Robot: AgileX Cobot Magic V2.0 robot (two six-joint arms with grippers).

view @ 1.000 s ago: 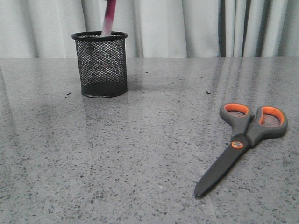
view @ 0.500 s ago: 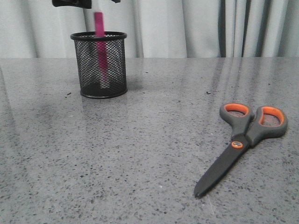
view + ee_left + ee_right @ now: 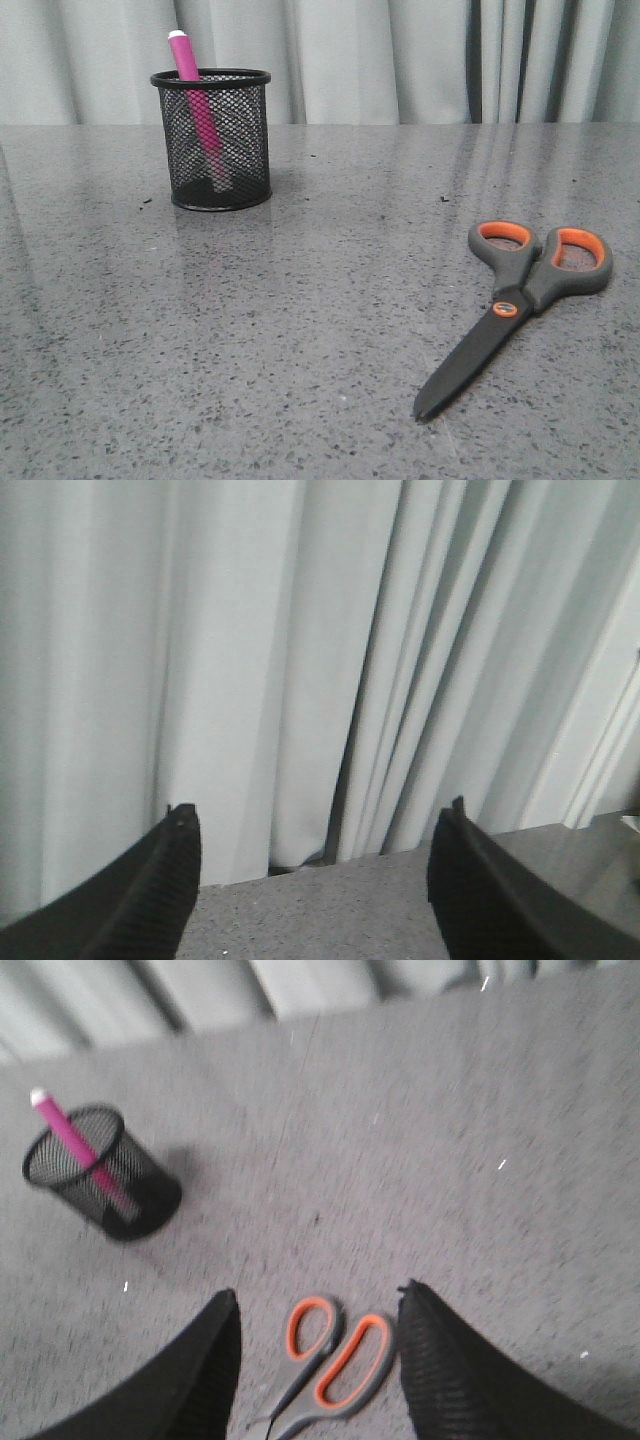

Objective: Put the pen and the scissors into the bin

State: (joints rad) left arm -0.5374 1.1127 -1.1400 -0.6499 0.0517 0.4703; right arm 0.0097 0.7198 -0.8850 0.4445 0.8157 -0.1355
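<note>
1. One bin [image 3: 212,140] stands at the far left of the table [image 3: 300,300]: a black wire-mesh cylinder with a solid rim and a solid base, upright. The right wrist view shows it too [image 3: 100,1175], a little blurred.
2. One pen [image 3: 200,110] is inside the bin, leaning with its top towards the left. It is a thick magenta stick, smooth, with a white cap that rises above the rim; its lower part shows through the mesh. In the right wrist view [image 3: 75,1145] it is the same, cap out of the bin.
3. The table is one grey speckled slab, stone-like and glossy, with pale folded curtains [image 3: 400,60] behind it.
4. One pair of scissors [image 3: 515,305] lies flat on the table at the near right, well apart from the bin. Blades are dark and closed, tip towards the camera; two grey loop handles lined orange; one orange pivot.
5. Left gripper [image 3: 315,880]: two dark ribbed fingers spread wide, nothing between them, facing the curtains.
6. Right gripper [image 3: 320,1360]: two dark ribbed fingers wide apart and empty, above the scissors' handles [image 3: 330,1355], not touching them.
</note>
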